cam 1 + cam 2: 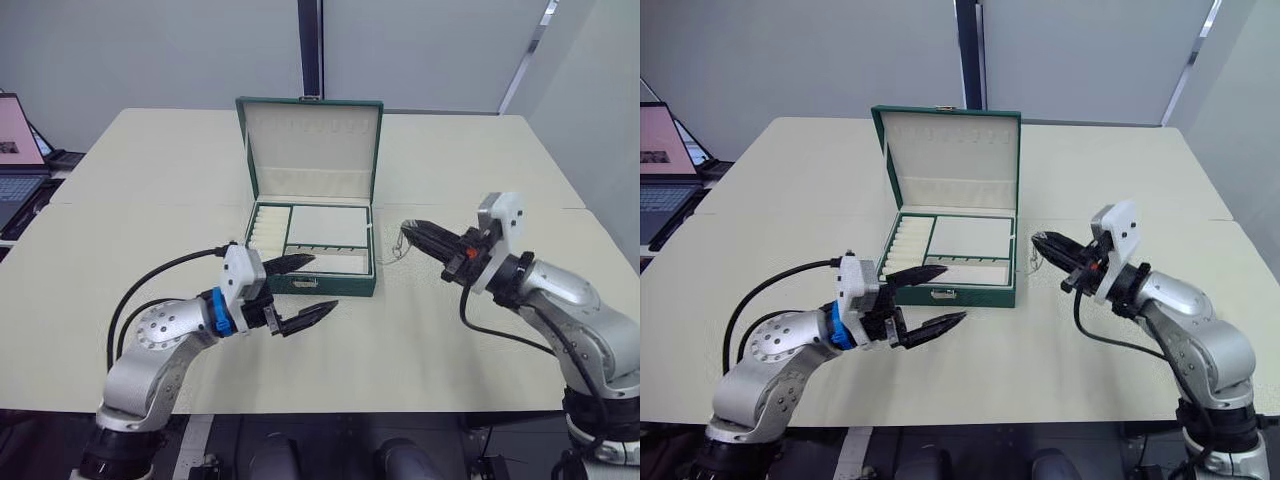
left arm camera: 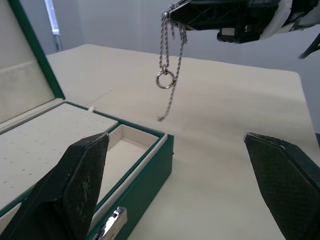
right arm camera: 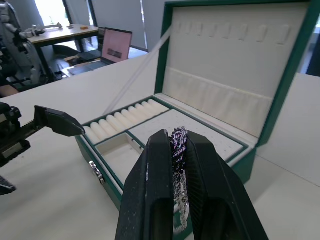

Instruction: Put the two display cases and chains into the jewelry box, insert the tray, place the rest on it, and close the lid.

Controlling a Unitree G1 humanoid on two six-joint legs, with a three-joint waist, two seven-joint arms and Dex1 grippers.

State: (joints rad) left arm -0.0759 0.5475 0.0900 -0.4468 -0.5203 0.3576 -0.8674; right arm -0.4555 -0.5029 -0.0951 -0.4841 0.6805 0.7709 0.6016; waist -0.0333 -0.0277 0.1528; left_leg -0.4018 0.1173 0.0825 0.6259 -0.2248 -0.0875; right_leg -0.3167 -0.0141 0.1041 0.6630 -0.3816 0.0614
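the open laptop with a pinkish screen at the far left is cut off by the picture's edge; the cream-lined green-rimmed tray covers the inside of the dark green jewelry box, so what lies beneath it is hidden; the upper part of the thin silver chain is pinched out of sight between the right gripper's two black fingers; in the head views that chain is too small to make out its links.

Upright lid behind open jewelry box
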